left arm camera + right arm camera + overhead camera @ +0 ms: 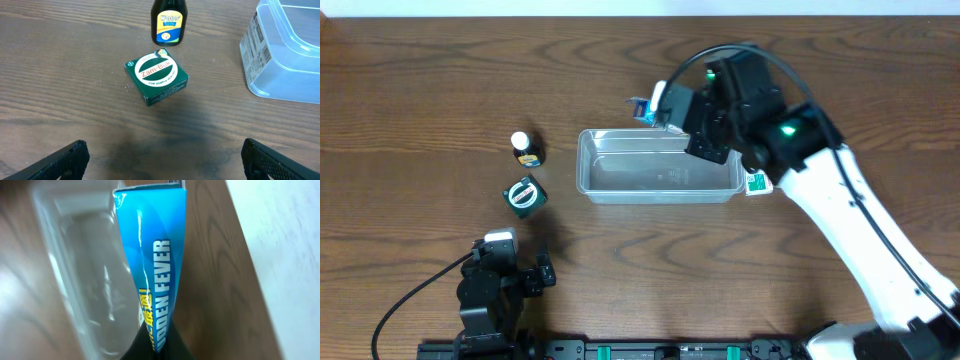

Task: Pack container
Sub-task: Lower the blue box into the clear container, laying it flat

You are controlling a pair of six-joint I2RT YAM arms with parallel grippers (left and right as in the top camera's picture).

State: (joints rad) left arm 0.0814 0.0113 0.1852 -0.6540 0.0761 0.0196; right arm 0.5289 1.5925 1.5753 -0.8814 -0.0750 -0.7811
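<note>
The clear plastic container (660, 170) lies at the table's middle; it shows in the left wrist view (285, 60) and the right wrist view (75, 270). My right gripper (665, 110) is shut on a blue box (642, 108) printed "SUDDEN FEVER" (155, 270), held at the container's far rim. A green Zam-Buk box (524, 194) (156, 78) and a small dark bottle (527, 148) (168, 22) stand left of the container. My left gripper (160, 165) is open and empty, near the front edge, short of the green box.
A small white and green item (757, 183) lies by the container's right end under my right arm. A pale wall strip (280, 245) runs along the table's far edge.
</note>
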